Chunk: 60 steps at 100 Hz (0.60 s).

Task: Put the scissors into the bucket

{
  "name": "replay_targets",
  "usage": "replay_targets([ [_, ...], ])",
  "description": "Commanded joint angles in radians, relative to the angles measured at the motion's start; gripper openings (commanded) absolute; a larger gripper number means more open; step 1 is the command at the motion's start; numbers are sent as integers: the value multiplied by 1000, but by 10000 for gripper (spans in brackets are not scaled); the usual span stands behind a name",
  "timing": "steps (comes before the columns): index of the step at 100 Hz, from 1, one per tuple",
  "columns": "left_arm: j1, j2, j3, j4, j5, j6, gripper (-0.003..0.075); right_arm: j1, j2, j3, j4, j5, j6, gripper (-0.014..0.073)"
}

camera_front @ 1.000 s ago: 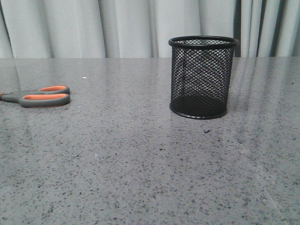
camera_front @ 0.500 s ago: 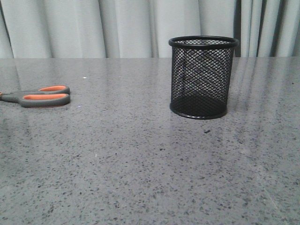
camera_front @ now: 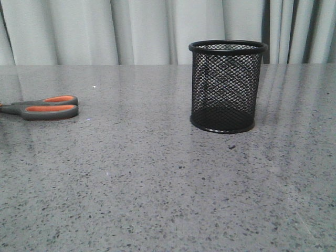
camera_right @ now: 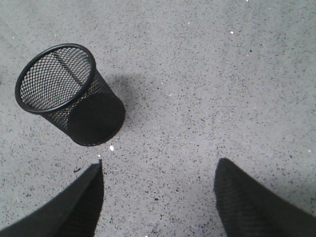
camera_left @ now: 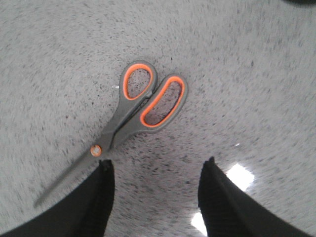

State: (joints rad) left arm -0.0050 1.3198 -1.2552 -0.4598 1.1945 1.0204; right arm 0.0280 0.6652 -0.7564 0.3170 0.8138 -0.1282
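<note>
My left claw hung partly open and empty above the scissors, which lay flat on the table well left of the upright bucket, my right claw likewise open, holding nothing.

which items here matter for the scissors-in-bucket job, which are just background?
Job:
grey-and-orange plastic-handled scissors, flat on the table
black wire-mesh cylindrical bucket, upright, empty
open left gripper above the scissors

Background:
speckled grey stone table
pale grey curtain
</note>
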Motion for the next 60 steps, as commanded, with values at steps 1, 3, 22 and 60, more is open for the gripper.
replay_targets([
  [1, -8, 39, -60, -38, 17, 176, 347, -1, 6, -37, 4, -49, -28, 433],
  [3, -8, 53, -64, -38, 21, 200, 347, -1, 6, -37, 4, -50, -28, 433],
  [22, -63, 161, -123, 28, 9, 366, 347, -1, 6, -37, 4, -46, -28, 433],
  [60, -162, 323, -208, 241, 29, 406, 347, -1, 6, -37, 4, -46, -36, 433],
])
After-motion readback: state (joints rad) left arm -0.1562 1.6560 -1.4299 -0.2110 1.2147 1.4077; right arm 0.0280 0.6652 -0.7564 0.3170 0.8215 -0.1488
